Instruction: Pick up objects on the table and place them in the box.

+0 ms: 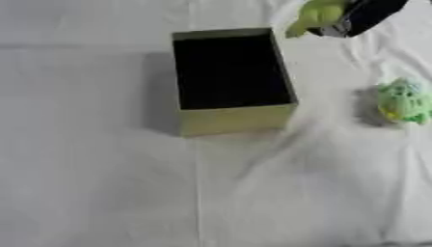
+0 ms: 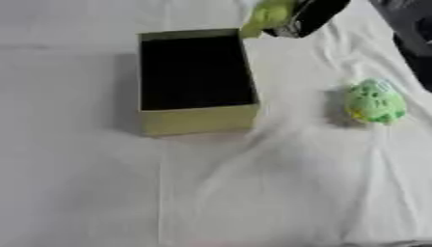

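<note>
An open box (image 1: pixel 236 120) with olive walls and a dark inside stands on the white cloth, left of centre. At the top edge my right hand (image 1: pixel 364 17) comes in from the upper right, black, shut on a yellow-green soft object (image 1: pixel 314 17). That object hangs just beyond the box's far right corner, above the cloth. A second soft toy (image 2: pixel 374 102), light green with a yellow patch, lies on the cloth to the right of the box. My left hand shows in neither view.
A wrinkled white cloth (image 1: pixel 253 193) covers the table, with folds running from the box toward the near right. A dark shape (image 2: pixel 413 34) sits at the right edge of the right eye view.
</note>
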`<control>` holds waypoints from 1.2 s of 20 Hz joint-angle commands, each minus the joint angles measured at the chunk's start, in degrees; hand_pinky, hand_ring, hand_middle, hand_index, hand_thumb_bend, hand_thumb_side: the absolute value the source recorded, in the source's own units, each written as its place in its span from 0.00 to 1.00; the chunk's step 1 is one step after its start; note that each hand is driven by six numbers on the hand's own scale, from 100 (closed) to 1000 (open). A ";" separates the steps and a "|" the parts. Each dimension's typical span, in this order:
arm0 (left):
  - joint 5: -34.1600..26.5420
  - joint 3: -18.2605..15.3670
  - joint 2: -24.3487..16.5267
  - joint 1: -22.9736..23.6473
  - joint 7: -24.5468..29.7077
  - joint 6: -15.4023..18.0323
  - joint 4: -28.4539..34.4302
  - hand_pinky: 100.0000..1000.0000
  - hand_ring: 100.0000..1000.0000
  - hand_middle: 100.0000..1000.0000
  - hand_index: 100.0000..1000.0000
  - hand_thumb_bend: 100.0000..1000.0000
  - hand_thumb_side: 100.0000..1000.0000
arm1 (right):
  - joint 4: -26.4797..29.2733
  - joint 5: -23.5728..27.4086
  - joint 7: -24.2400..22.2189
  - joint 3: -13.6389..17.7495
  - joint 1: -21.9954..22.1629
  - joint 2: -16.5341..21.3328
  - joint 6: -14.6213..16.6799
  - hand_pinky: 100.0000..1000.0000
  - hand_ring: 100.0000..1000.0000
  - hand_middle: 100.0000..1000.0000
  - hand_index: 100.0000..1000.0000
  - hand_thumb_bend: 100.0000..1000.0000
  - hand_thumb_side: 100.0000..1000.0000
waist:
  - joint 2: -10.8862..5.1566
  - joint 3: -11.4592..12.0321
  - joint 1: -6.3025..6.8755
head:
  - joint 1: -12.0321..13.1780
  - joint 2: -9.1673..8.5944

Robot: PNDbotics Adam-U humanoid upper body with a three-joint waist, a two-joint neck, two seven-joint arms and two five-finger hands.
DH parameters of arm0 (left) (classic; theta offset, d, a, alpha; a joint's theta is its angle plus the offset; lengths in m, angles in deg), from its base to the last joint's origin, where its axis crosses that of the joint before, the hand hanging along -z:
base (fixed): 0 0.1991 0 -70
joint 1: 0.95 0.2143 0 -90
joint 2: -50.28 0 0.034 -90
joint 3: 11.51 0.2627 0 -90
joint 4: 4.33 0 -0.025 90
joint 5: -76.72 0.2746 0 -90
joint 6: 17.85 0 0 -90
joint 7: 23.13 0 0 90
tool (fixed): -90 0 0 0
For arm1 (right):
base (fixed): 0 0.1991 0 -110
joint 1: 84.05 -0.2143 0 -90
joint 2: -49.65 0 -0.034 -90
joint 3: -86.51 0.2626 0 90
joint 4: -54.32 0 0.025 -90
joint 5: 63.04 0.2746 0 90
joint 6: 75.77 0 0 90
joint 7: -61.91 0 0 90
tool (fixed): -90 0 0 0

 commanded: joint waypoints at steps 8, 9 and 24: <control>-0.34 -0.15 -0.56 -0.46 0.23 0.12 0.84 0.50 0.45 0.57 0.70 0.08 0.71 | 3.94 -2.52 -0.15 -2.67 -3.72 -5.28 -7.16 0.58 0.41 0.23 0.23 0.18 0.00 | -1.52 -0.06 -0.01 | -0.24 0.35; -0.34 -0.16 -0.53 -0.45 0.23 0.12 0.84 0.50 0.45 0.57 0.70 0.08 0.71 | 3.90 -2.90 -0.21 -2.91 -3.92 -5.81 -7.40 0.58 0.41 0.23 0.23 0.18 0.00 | -1.53 -0.08 -0.02 | -0.25 0.33; -0.49 -0.16 -0.08 -0.65 0.29 0.19 0.84 0.50 0.45 0.57 0.70 0.08 0.71 | -2.19 -5.43 -3.31 -8.82 -4.33 -13.62 -8.09 0.57 0.42 0.27 0.27 0.07 0.00 | -1.30 0.41 -0.06 | -0.60 0.15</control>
